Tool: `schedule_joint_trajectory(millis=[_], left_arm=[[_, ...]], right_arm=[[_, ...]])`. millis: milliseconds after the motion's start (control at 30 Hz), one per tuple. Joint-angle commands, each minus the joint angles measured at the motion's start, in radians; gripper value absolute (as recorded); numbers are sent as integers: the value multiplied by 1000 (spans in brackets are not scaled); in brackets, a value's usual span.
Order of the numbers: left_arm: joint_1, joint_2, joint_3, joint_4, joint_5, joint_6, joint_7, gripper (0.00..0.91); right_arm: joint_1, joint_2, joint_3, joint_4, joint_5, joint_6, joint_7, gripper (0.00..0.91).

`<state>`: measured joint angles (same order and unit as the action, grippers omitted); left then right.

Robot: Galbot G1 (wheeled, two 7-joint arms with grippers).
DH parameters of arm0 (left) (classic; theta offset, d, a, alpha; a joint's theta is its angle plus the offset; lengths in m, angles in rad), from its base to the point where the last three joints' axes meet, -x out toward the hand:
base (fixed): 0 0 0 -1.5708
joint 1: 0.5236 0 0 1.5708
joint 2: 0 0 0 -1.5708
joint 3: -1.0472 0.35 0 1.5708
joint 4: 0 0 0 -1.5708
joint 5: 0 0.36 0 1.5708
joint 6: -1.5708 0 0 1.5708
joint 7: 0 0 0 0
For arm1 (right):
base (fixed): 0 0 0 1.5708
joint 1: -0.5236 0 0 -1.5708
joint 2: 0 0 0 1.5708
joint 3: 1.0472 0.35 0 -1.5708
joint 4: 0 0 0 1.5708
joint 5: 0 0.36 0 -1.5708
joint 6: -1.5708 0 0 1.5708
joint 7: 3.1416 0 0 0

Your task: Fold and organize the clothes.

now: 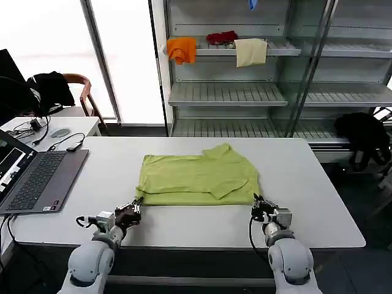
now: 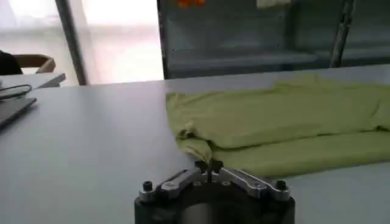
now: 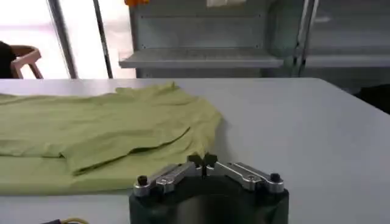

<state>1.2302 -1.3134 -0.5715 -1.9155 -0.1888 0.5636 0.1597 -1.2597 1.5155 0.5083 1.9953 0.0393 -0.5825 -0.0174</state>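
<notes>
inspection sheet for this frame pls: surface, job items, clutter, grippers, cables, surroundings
Surface: white rectangular table, bare around the garment.
Job's things: lime yellow-green thin short-sleeved T-shirt, partly folded, lying flat mid-table; a sleeve flap is folded over on its right half.
Clutter: grey open laptop at the table's left edge.
Grippers: left gripper at the shirt's near left corner, fingers together; right gripper at the near right corner, fingers together. The left one pinches fabric; whether the right one does cannot be told.
Cables: black cable on the white side desk beyond the laptop.
Surroundings: metal shelf rack behind, holding orange cloth, red cloth and cream cloth.
</notes>
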Motion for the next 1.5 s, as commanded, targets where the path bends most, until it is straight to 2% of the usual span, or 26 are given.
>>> schedule_joint_trajectory(millis=[33,333,633,667,700,733,900,1033,1200,1267,1367,1467,1500], left_arm=[[192,13,-73,-178,-48,13,6,0],[308,-5,-116,-229,-63,11,-3,0],[362,-16,-132,-236,-66,-7,-25,10],[363,-17,-130,-235,-66,-6,-31,30],[364,-18,-128,-234,-60,-7,-37,151],[364,-21,-126,-234,-57,-11,-42,907],[351,-31,-142,-239,-56,-20,-71,907],[312,-36,-224,-251,-11,-99,-58,907],[228,-4,-263,-257,-86,-93,-10,907],[161,8,-242,-231,-113,-52,11,907],[76,11,-204,-175,-161,5,13,907],[5,18,-173,-129,-170,14,16,907],[-18,21,-160,-106,-170,15,18,907]], right_arm=[[-207,-4,-28,171,-17,0,23,0],[-327,-5,-56,248,-34,0,20,0],[-338,-1,-60,251,-60,1,17,0],[-334,1,-58,244,-63,1,16,0],[-330,1,-56,238,-64,2,13,0],[-327,1,-56,236,-65,1,14,907],[-300,14,-33,237,-77,4,28,907],[-259,11,-10,262,-82,4,26,907],[-145,-1,-12,272,-79,0,21,907],[-61,-3,-28,228,-72,-3,19,907],[31,-21,-45,166,10,-6,25,907],[113,-24,-62,79,64,-7,33,907],[163,-21,-67,31,108,-7,44,907]])
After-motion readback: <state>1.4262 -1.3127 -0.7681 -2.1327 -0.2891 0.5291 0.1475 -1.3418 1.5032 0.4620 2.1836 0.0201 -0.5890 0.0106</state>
